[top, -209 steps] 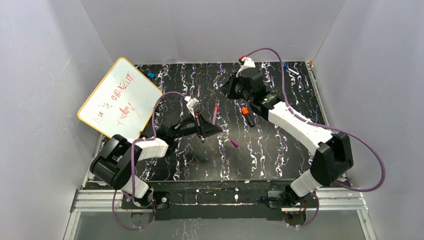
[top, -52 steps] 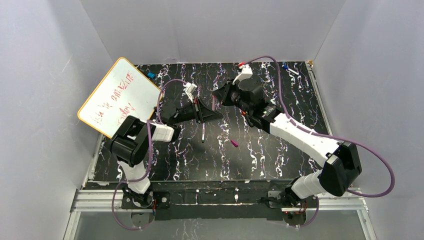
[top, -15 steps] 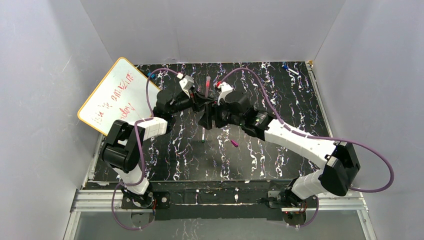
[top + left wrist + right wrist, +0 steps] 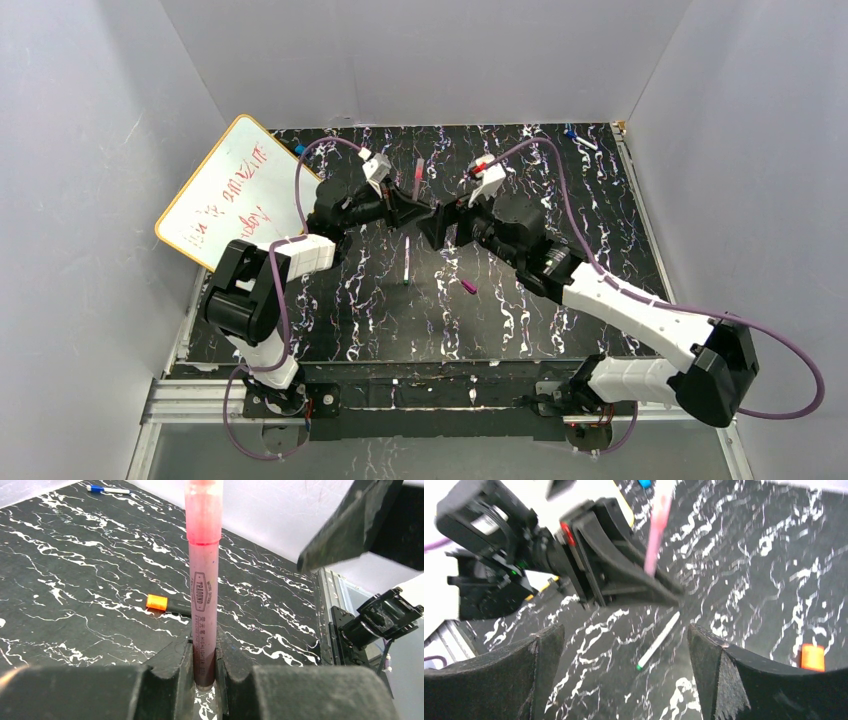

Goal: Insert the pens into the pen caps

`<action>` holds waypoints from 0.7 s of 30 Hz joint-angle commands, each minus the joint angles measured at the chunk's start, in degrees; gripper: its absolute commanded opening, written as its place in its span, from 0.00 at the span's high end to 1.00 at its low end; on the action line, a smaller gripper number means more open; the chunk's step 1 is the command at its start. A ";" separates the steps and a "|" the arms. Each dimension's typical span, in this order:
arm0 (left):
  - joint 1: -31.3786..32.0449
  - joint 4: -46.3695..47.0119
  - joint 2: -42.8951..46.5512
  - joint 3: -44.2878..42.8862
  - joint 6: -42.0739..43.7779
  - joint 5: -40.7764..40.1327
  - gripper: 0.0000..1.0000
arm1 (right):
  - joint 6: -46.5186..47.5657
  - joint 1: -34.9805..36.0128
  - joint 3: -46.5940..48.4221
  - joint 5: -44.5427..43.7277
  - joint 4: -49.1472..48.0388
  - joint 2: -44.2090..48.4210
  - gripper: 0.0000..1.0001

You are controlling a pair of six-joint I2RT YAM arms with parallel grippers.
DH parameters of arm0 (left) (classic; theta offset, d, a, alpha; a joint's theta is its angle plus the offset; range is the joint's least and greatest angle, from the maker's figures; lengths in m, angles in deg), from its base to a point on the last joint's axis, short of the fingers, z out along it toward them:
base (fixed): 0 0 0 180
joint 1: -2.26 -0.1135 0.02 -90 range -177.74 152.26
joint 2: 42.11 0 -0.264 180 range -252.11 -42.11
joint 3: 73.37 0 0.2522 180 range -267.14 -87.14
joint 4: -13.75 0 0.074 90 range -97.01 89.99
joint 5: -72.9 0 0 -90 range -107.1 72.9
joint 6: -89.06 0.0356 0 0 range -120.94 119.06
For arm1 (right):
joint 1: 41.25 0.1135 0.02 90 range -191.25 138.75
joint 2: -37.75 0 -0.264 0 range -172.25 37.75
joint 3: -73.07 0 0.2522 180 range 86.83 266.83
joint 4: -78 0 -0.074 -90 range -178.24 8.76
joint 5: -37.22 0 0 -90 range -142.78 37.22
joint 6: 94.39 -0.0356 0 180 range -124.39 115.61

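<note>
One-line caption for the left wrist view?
The left gripper grips the pink pen; an orange-tipped black pen lies on the table behind.

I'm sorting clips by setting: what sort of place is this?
Probably a robotics lab test cell: plain white walls box in a marbled table, the left arm and right arm are bolted to a metal rail, and a scribbled whiteboard sits at one side.
</note>
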 commanded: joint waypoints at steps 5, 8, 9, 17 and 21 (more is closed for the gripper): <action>0.91 0.00 4.15 1.16 -2.07 3.70 1.00 | 8.68 -7.79 7.40 11.89 -17.10 -6.59 0.01; 1.08 -0.18 4.78 1.45 -2.17 3.89 1.00 | 9.46 -10.72 10.01 14.81 -18.67 -9.06 0.01; 1.21 -0.33 4.85 1.47 -2.21 4.05 1.00 | 9.50 -11.70 10.81 16.02 -19.14 -9.78 0.01; 1.69 -0.51 4.11 1.54 -2.16 4.24 1.00 | 8.63 -15.32 16.48 23.48 -18.94 -14.19 0.05; 1.78 -0.49 3.59 1.45 -2.17 4.18 1.00 | 7.66 -15.43 18.19 26.81 -18.25 -15.60 0.07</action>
